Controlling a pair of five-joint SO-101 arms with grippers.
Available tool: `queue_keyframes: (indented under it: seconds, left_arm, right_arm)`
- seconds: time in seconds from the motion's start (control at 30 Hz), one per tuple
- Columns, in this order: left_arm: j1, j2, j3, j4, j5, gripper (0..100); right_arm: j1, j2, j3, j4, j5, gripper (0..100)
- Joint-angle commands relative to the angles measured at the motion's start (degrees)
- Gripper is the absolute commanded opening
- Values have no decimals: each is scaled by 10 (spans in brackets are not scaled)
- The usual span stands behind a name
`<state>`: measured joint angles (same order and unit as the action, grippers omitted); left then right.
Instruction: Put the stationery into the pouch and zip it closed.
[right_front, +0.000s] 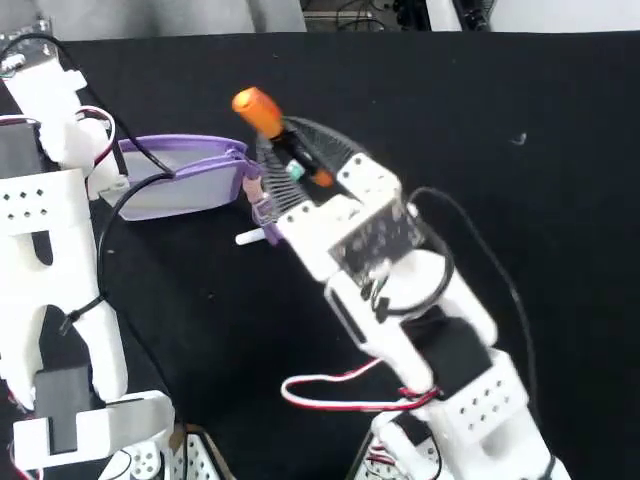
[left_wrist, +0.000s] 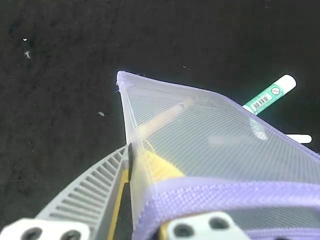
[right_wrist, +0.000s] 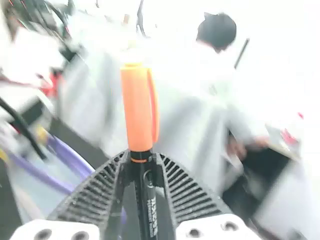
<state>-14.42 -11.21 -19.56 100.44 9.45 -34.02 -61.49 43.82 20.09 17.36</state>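
The left gripper is pinched on the edge of the purple mesh pouch, probably to keep it steady at the far left of the table. A pencil shows through the mesh. The right gripper is clamped on an orange-capped marker, raised just right of the pouch, likely lining it up for the opening. A green-and-white pen lies outside.
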Motion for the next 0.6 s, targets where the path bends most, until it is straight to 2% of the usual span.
queue_keyframes:
  seconds: [0.0, 0.3, 0.57]
  left_arm:
    - [7, -8, -14, 4, 7, 28]
    - [7, -6, -14, 4, 7, 28]
    - [7, -5, -14, 4, 7, 28]
  right_arm:
    - [-47, -15, 36, -147, -26, 11]
    - [-91, -7, 148, -422, -108, 11]
    - [-91, 148, 166, -571, -118, 11]
